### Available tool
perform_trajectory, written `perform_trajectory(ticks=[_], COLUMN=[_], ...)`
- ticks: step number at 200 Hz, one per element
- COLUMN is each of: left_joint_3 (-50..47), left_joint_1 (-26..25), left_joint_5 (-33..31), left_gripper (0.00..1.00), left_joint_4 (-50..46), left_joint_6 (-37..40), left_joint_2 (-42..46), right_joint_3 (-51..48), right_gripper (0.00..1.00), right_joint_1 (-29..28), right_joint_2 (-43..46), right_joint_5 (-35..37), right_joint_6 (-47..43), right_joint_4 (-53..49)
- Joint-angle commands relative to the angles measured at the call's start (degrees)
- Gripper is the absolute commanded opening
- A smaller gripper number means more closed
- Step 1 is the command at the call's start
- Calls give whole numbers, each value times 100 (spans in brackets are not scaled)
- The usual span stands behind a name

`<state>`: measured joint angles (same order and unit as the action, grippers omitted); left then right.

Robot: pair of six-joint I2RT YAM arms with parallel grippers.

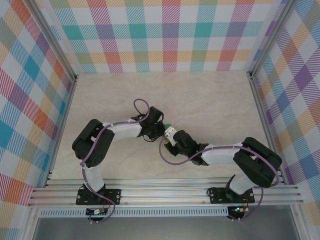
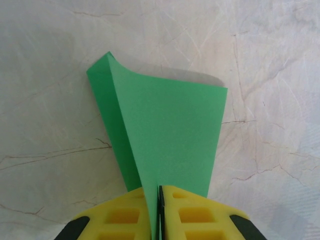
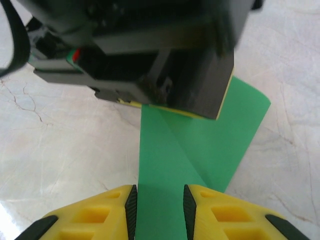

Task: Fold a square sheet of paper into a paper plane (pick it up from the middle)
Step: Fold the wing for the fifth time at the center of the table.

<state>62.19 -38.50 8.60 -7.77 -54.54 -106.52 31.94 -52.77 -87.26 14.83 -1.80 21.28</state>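
The left claw (image 2: 160, 189) is pressed together on the green paper (image 2: 165, 135), its yellow fingers (image 2: 125, 215) pinching a narrow end of the partly folded sheet. From there the paper fans out wider, one long side turned up along a diagonal crease, and its far edge is lifted enough to throw a shadow on the pale marbled desk (image 2: 50, 150).

The right claw (image 3: 159, 187) stands spread, and a strip of the same paper runs between its two fingers (image 3: 100, 210) (whether either pad touches it, I cannot tell). From above, both arms meet near the middle of the desk, with a sliver of green between the wrists.
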Motion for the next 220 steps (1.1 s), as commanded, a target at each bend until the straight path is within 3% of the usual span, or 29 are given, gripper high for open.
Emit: perform_trajectory(ticks=[1,116,130,158,186,220], left_joint_3=[212,311,311,335,364,324], left_joint_1=[-26,-21,-26,-26,-26,-18], left_joint_5=[116,133,127,116,125,74], left_gripper=[12,12,12,12,13,23], left_joint_4=[-225,-304,-311,-346,-366,-407], left_joint_6=[67,86,84,91,97,111], left_joint_2=[-97,-103,-106,-130,-131,44], right_joint_3=[225,271,289,263,243,199], right_gripper=[30,28,20,18,0,0], right_joint_1=[-101,-294,-288,-302,-291,-174], right_joint_2=[-149,-318,-333,-313,-325,-285], right_joint_5=[238,678,712,710,723,418], right_joint_6=[-235,-121,-110,-57,83,515], right_joint_4=[-185,-476,-520,-539,-571,-487])
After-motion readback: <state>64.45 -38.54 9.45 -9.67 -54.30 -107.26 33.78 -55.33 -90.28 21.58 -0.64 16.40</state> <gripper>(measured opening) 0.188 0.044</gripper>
